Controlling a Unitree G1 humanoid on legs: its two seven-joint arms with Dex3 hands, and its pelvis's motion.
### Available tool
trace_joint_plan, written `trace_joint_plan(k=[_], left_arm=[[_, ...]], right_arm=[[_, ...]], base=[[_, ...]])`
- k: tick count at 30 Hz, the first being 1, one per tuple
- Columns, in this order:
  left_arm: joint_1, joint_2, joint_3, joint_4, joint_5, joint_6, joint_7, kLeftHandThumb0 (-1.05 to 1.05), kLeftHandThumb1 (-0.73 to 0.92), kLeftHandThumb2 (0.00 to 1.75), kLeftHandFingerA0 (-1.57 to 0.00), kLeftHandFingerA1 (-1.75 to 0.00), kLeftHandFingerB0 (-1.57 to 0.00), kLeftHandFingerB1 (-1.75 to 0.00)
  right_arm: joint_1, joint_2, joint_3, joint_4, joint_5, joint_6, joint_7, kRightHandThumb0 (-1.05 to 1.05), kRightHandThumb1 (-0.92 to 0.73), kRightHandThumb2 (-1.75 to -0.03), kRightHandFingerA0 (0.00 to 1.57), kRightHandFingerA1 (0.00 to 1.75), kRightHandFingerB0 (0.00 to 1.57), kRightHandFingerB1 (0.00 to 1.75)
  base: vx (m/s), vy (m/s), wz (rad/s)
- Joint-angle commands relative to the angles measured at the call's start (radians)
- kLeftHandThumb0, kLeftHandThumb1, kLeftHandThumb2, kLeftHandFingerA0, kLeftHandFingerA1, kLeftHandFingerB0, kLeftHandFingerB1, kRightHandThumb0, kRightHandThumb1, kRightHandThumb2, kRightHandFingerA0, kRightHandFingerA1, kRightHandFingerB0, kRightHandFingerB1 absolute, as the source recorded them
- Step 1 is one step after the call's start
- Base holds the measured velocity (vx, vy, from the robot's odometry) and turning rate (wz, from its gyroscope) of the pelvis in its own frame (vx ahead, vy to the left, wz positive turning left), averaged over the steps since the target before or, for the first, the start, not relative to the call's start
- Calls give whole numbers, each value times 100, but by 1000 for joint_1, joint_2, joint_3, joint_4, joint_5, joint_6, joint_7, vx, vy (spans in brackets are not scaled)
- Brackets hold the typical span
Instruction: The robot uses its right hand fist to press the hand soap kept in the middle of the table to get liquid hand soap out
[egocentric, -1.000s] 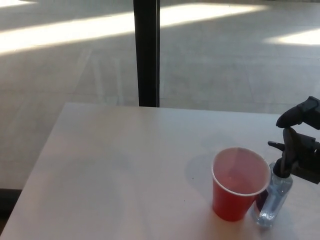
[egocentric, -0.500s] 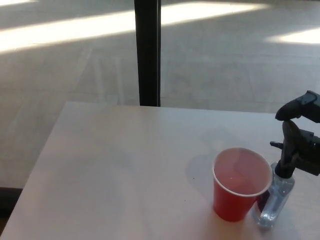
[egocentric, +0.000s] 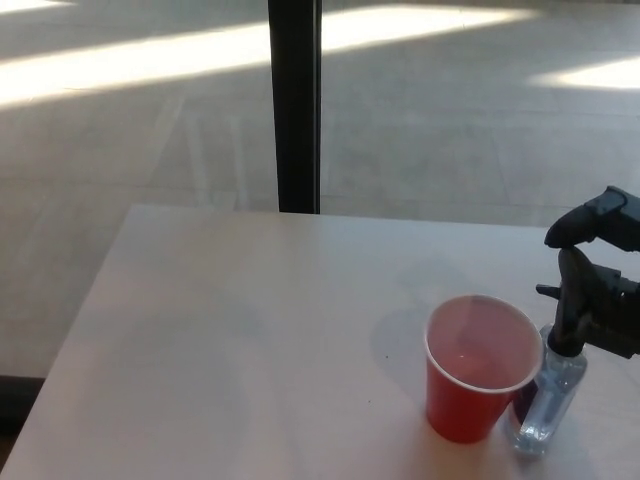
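At the right edge of the pale table (egocentric: 250, 330), beside a red paper cup (egocentric: 480, 368): clear hand soap bottle (egocentric: 545, 400) standing upright, just right of the cup and seemingly touching its wall, black pump head (egocentric: 560, 312) pointing its nozzle back toward the cup's rim. Placed so, presumably, that any liquid pushed out falls toward or into the cup rather than onto the table. Inside the cup, only a pinkish bottom visible; whether any soap has landed there cannot be told.

Above and right of the cup, robot's right hand (egocentric: 600, 285) coming in from the frame's edge, one black finger (egocentric: 580, 225) raised and curled above, another thick finger (egocentric: 578, 290) pointing down beside the pump. Fingers closed, gripping nothing; the fist the task calls for, as far as the view shows. Contact with the pump top likely but not certain, the hand partly cut off by the frame. Held over the pump, by all appearance, to bear straight down on it.

Left of the cup, bare tabletop; robot's left hand out of view. Beyond the cup, at the table's far edge, a dark vertical post (egocentric: 294, 105) against a sunlit floor (egocentric: 150, 120).

Risk, as judged: a tall, light bottle pressed off-centre could tip against the cup.
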Motion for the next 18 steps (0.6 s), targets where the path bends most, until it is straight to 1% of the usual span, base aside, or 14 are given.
trace_joint_plan(k=[1, 4, 5, 6, 7, 8, 10, 11, 12, 14, 15, 16, 17, 18], left_arm=[[6, 21, 3, -1, -7, 24, 11, -18, 36, 86, -79, -94, -58, -79], [2, 23, 1, 13, -3, 22, 17, -18, 36, 85, -80, -95, -58, -78], [-4, 26, 4, 34, -6, 7, 11, -17, 35, 86, -82, -96, -57, -79], [-3, 28, 4, 36, -7, 6, 10, -17, 35, 86, -82, -96, -57, -79], [1, 29, 4, 37, -7, -2, 1, -18, 35, 87, -80, -95, -56, -78], [9, 29, 7, 26, -11, 0, -3, -17, 35, 88, -80, -95, -56, -79], [7, 32, 0, 35, -4, -3, -1, -18, 36, 87, -80, -94, -56, -78], [0, 34, 0, 47, -3, -3, 1, -18, 36, 86, -82, -96, -57, -78], [-7, 36, -2, 62, -1, -9, 3, -18, 35, 85, -85, -98, -58, -79], [-9, 36, -3, 79, 0, -18, 4, -18, 35, 85, -85, -98, -58, -79], [-13, 35, -1, 79, -4, -15, 6, -18, 34, 86, -85, -99, -59, -80], [-15, 36, -1, 82, -5, -16, 6, -18, 34, 86, -85, -99, -59, -80], [-16, 34, 1, 80, -8, -14, 6, -18, 36, 87, -79, -95, -55, -77], [-11, 30, 3, 70, -12, -12, 5, -19, 36, 87, -79, -94, -56, -78]], right_arm=[[-33, -26, -29, 35, 49, 180, -2, -25, -61, -109, 99, 175, 60, 160], [-81, -33, -60, 32, 67, 205, -9, -25, -61, -108, 99, 175, 61, 161], [-114, -49, -81, 34, 80, 213, -2, -27, -62, -106, 98, 175, 71, 147], [-116, -46, -79, 38, 78, 213, -2, -27, -62, -106, 98, 175, 71, 147], [-141, -48, -104, 34, 104, 246, -11, -27, -64, -105, 98, 175, 71, 142], [-151, -41, -120, 22, 122, 281, -28, -25, -64, -108, 98, 175, 72, 140], [-146, -41, -124, 19, 118, 285, -20, -25, -64, -109, 99, 175, 73, 140], [-119, -36, -120, 18, 113, 270, -5, -24, -63, -111, 97, 175, 71, 145], [-96, -28, -114, 24, 104, 264, -1, -24, -64, -108, 97, 175, 70, 146], [-81, -25, -112, 13, 101, 279, -7, -24, -64, -108, 97, 175, 70, 146], [-71, 0, -119, 24, 115, 297, -22, -24, -64, -108, 98, 175, 70, 146], [-70, 4, -122, 24, 116, 303, -24, -24, -64, -108, 98, 175, 70, 146], [-62, 8, -116, 22, 113, 314, -27, -24, -67, -105, 100, 175, 59, 161], [-46, 13, -101, 19, 105, 328, -33, -25, -65, -107, 100, 175, 60, 164]], base=[[0, 0, 0], [0, 0, 0], [0, 0, 0], [0, 0, 0], [0, 0, 0], [0, 0, 0], [0, 0, 0], [0, 0, 0], [0, 0, 0], [0, 0, 0], [0, 0, 0], [0, 0, 0], [0, 0, 0], [0, 0, 0]])
